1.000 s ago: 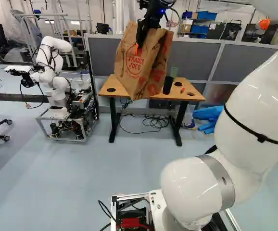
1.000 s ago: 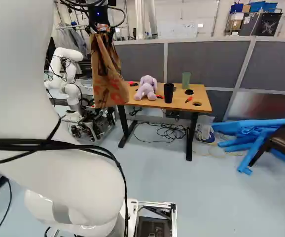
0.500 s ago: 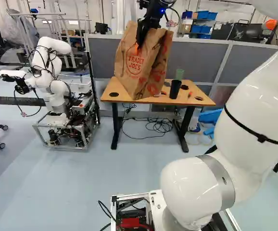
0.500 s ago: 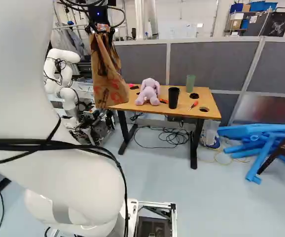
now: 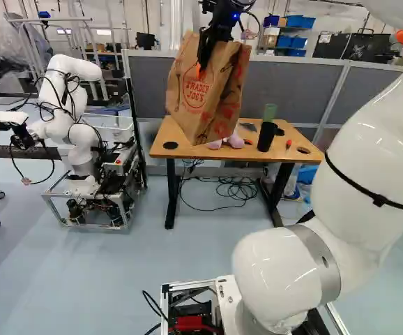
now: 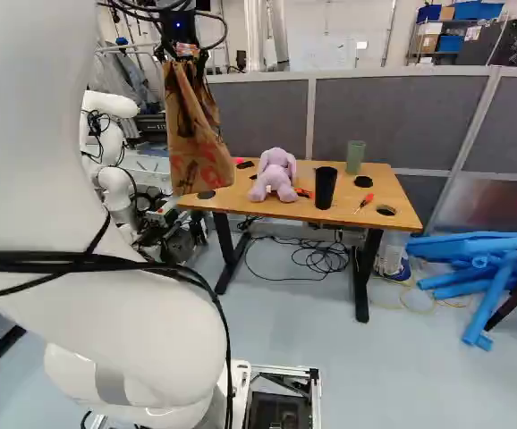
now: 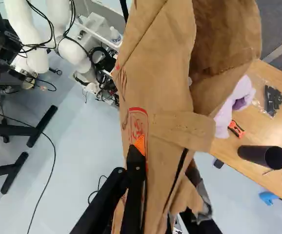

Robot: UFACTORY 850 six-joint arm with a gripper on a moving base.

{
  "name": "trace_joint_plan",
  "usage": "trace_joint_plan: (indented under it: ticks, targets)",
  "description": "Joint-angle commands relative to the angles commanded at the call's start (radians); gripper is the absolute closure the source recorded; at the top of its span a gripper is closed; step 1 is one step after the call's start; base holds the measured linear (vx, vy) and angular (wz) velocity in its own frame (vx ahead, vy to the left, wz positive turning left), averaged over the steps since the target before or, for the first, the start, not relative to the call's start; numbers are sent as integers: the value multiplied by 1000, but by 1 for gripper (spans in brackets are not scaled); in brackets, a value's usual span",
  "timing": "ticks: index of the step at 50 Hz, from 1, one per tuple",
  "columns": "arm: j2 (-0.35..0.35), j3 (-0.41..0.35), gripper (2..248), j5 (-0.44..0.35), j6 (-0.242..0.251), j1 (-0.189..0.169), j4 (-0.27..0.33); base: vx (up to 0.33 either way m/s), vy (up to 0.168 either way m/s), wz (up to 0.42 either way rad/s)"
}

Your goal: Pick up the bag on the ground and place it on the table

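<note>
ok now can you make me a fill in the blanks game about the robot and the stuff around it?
The gripper is holding a paper ____.
The purple toy sits on the wooden ____.
Near the green cup stands a ____ cup.
The blue tubes lie on the ____.

Missing words: bag; table; black; floor.

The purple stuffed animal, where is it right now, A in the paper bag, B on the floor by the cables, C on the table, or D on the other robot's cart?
C, since the right base view shows the purple stuffed animal sitting on the table, beside the black cup.
</note>
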State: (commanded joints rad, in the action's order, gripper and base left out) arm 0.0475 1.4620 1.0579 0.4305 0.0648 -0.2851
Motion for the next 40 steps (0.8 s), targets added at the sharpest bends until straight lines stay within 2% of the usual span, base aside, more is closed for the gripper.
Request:
trace_joint_plan:
  ticks: [40]
  targets:
    - [-12,11,229,0,0,3,0,181,83,-29]
